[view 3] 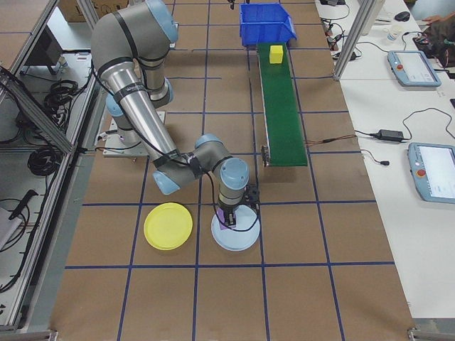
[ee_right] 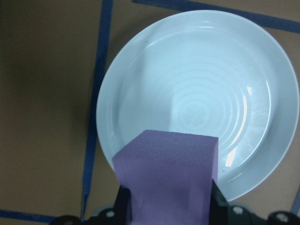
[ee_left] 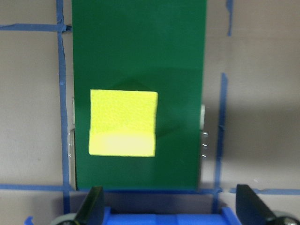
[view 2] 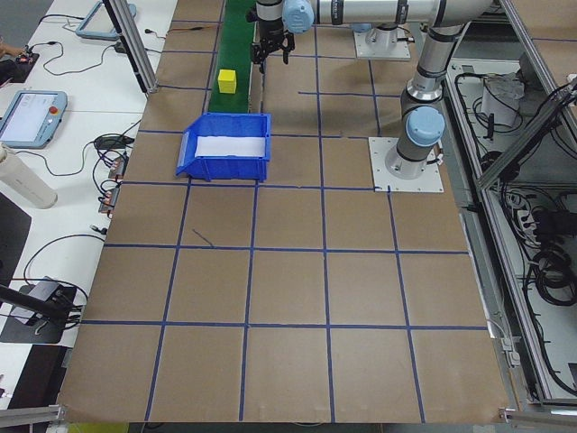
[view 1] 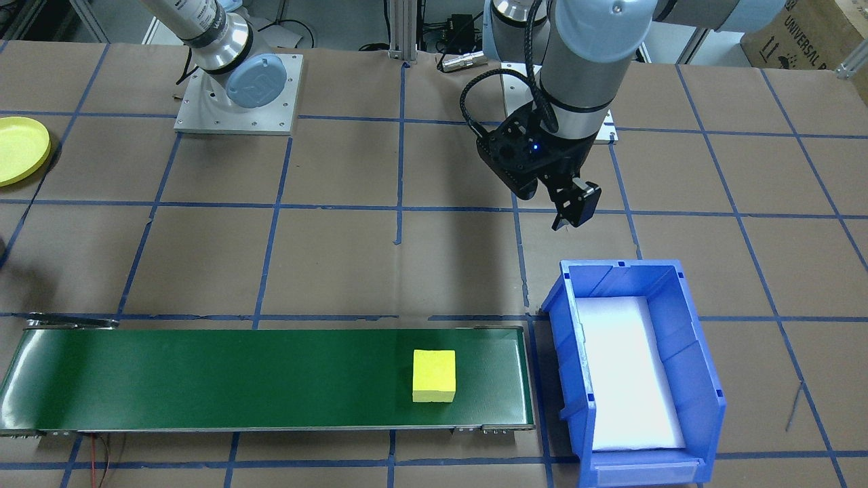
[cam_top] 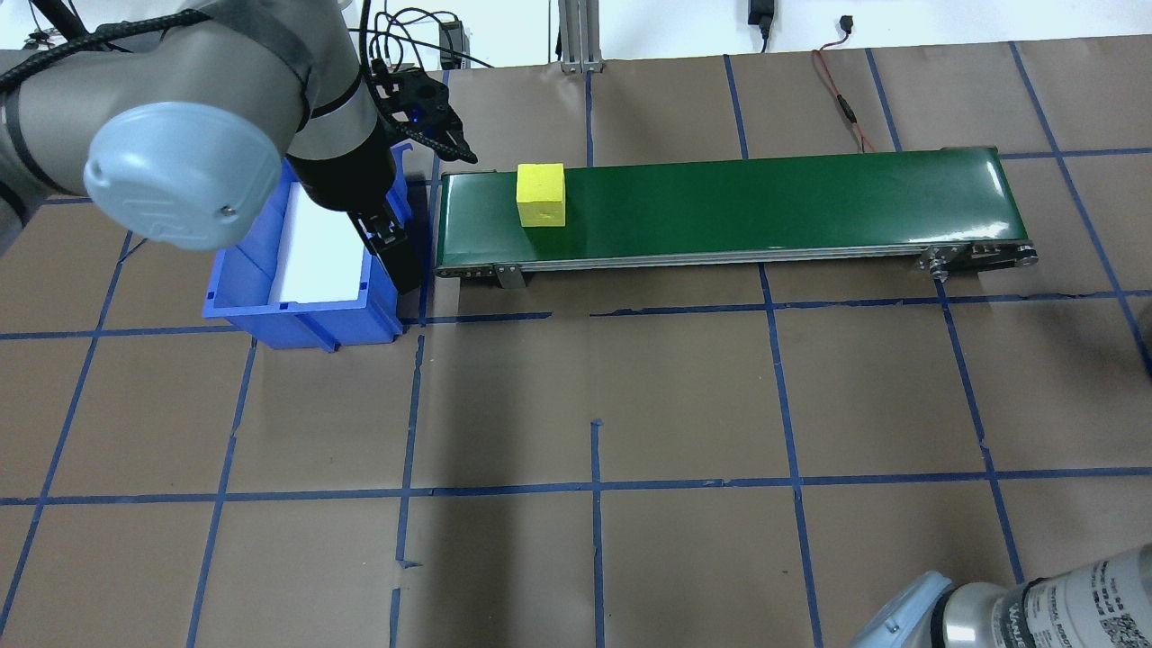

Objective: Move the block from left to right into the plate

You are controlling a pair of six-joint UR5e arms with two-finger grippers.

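A yellow block [view 1: 434, 375] lies on the green conveyor belt [view 1: 203, 379], near the end beside the blue bin. My left gripper [ee_left: 171, 206] hangs open above that end, its fingers [ee_left: 96, 204] wide apart and empty; the yellow block [ee_left: 123, 123] sits just ahead of them. At the other end of the table my right gripper [view 3: 231, 217] is shut on a purple block [ee_right: 168, 178], held over a pale blue plate [ee_right: 201, 93]. The yellow plate [view 3: 168, 226] lies empty right beside that pale blue plate [view 3: 245, 240].
A blue bin [view 1: 692, 352] with a white liner stands off the belt's end, below the left arm. Blue tape lines grid the brown table. The yellow plate [view 1: 20, 149] reaches the picture's edge in the front-facing view.
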